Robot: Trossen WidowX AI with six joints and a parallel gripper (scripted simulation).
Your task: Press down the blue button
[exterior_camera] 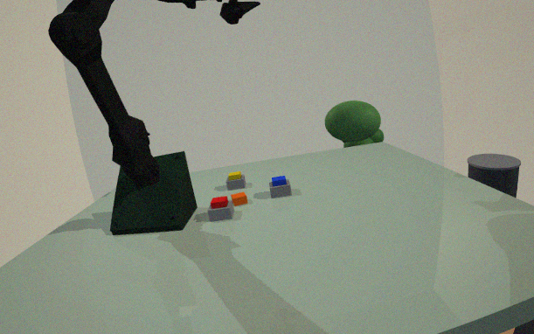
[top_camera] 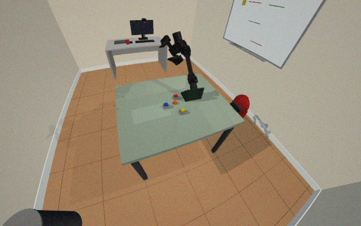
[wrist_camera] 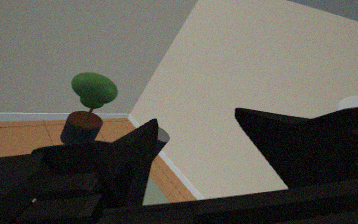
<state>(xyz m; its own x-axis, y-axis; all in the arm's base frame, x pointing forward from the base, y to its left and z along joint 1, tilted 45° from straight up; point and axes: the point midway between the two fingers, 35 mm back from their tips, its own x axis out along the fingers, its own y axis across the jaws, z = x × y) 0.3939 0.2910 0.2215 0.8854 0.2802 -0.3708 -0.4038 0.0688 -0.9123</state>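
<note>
The blue button sits on a grey housing near the middle of the green table. A red button and a yellow button stand close by. A small orange block lies between them. My gripper is open and empty. It is raised high above the table, well behind and above the buttons. In the wrist view it faces the room's far wall, and no button shows there.
The arm's dark base plate sits just beside the red button. A potted green plant and a dark bin stand beyond the table. A desk with a monitor is at the back wall.
</note>
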